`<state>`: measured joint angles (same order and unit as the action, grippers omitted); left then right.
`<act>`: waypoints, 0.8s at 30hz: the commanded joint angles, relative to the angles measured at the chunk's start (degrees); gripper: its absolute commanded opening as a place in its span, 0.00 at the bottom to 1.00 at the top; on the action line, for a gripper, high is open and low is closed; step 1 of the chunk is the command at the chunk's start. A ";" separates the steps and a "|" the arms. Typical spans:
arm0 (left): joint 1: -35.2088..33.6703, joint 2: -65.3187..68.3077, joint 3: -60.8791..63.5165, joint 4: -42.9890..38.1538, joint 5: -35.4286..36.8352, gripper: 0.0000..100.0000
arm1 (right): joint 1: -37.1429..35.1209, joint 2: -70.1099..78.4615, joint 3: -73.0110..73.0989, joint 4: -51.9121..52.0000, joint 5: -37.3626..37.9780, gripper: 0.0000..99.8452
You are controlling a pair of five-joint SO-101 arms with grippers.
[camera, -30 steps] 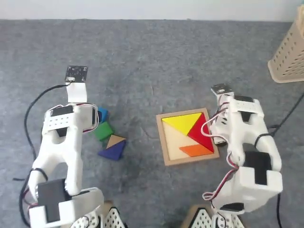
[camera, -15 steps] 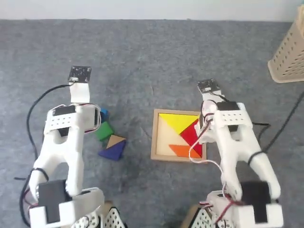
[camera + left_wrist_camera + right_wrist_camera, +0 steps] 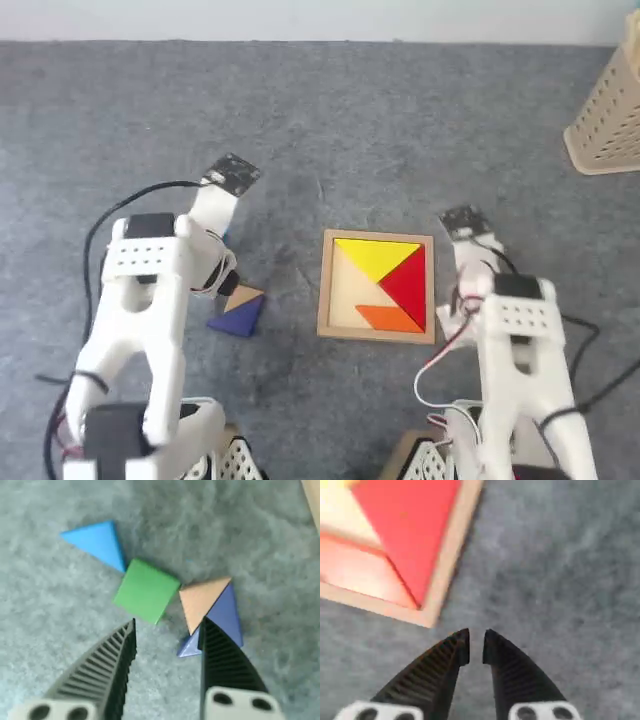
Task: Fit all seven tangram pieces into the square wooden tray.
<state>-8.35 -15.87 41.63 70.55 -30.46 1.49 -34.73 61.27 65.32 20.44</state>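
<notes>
My left claw (image 3: 168, 622) hangs open over the loose pieces, which lie on the bench left of the tray (image 3: 325, 285). Its jaws straddle the gap between the green square (image 3: 146, 590) and the tan triangle (image 3: 202, 600). One jaw sits above the dark blue triangle (image 3: 226, 619), so I judge that coming straight down would press on that piece or drag two along at once. The green square touches the tan triangle's corner and could be nudged askew. My right claw (image 3: 475, 640) is all but closed on nothing, over bare bench just right of the tray; a careless swing could shove the tray and shake the yellow triangle (image 3: 375, 258), the red triangle (image 3: 408, 285) and the orange piece (image 3: 390, 317). The tan triangle lies beside the dark blue one, not on it. From above, my left arm covers the green square and most of the light blue triangle (image 3: 97, 540).
</notes>
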 commanded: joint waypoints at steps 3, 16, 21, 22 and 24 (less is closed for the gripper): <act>3.87 10.20 -5.76 0.44 -3.25 0.19 | 8.66 -5.05 7.47 -5.49 6.95 0.08; 4.40 24.35 -10.15 -3.43 -2.99 0.19 | 9.63 -7.16 14.24 -10.86 7.21 0.08; 4.40 28.66 -11.47 -3.96 -2.90 0.19 | 9.63 -7.08 14.33 -11.12 7.12 0.08; 4.48 28.84 -11.82 -3.43 -2.90 0.19 | 9.63 -6.99 14.33 -11.21 7.12 0.08; 5.27 29.10 -11.74 -2.99 -2.99 0.19 | 9.63 -6.99 14.33 -11.21 7.03 0.08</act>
<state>-4.22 9.89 29.85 67.38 -33.19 10.46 -40.53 75.60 55.30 26.95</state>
